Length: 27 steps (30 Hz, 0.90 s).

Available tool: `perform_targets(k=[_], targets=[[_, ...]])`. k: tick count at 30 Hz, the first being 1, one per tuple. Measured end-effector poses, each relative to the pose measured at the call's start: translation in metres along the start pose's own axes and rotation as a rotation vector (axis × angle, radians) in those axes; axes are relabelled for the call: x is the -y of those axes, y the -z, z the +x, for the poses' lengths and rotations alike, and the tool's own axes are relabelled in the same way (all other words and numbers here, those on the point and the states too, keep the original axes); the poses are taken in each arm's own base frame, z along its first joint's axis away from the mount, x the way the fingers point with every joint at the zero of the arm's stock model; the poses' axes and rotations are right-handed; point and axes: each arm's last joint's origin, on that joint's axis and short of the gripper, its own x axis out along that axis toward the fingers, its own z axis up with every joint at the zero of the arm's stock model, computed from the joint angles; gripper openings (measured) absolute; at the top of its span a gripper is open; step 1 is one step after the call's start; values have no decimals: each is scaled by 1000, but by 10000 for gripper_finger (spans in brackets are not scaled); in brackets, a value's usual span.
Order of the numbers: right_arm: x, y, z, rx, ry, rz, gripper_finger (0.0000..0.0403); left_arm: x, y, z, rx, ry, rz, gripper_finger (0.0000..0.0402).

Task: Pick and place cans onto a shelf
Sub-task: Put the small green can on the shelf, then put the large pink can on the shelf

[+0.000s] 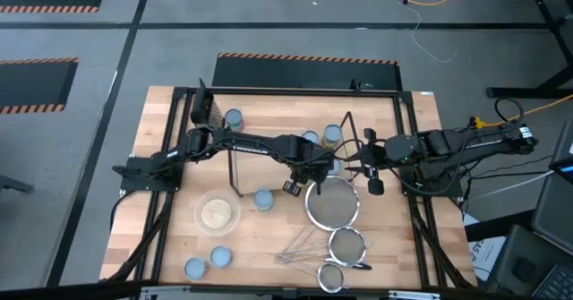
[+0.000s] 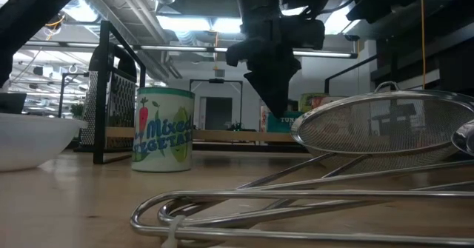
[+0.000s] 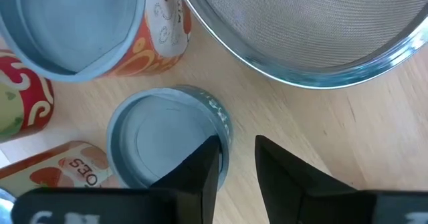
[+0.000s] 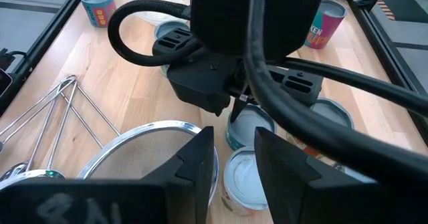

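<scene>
My left gripper (image 1: 315,173) hangs open over a teal-sided can (image 3: 167,140) at mid-table. In the right wrist view it points down at that can's top (image 4: 251,125). Two orange-labelled cans (image 3: 73,30) (image 4: 244,177) stand close by. My right gripper (image 4: 234,150) is open and empty just right of them, above the table (image 1: 356,167). The shelf (image 2: 222,135), a light-wood board with black wire frames (image 1: 233,170), lies under the left arm. Other cans stand on the table (image 1: 262,199) (image 1: 234,118) (image 1: 220,257). My left gripper comes at the teal can from above, pointing down. One fingertip (image 3: 208,150) is over the can's top just inside the rim (image 3: 224,127), and the other (image 3: 271,150) is outside the wall. The can stands upright on the table. I cannot tell whether the fingers touch it.
A large wire-mesh strainer (image 1: 332,201) lies right beside the teal can, with two smaller ones (image 1: 347,244) nearer the front edge. A clear bowl of grains (image 1: 217,213) sits front left. A dark box grater (image 1: 206,107) stands at the far left. A green-labelled can (image 2: 163,129) stands before the shelf.
</scene>
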Motion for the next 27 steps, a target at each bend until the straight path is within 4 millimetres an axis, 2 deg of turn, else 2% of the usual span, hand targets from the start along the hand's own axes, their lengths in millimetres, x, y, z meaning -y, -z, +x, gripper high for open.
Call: perform_targets(k=[7, 17, 20, 27], targets=[[0, 0, 0, 1, 5, 0, 113, -2, -9, -15, 46, -8, 2, 89], [0, 0, 0, 1, 4, 0, 113, -15, -17, -66, 98, -35, -12, 89], [0, 0, 0, 1, 4, 0, 113, -22, -13, -81, 97, -42, -48, 89], [0, 0, 0, 3, 4, 0, 113, -41, 22, -123, 52, -42, -195, 89]])
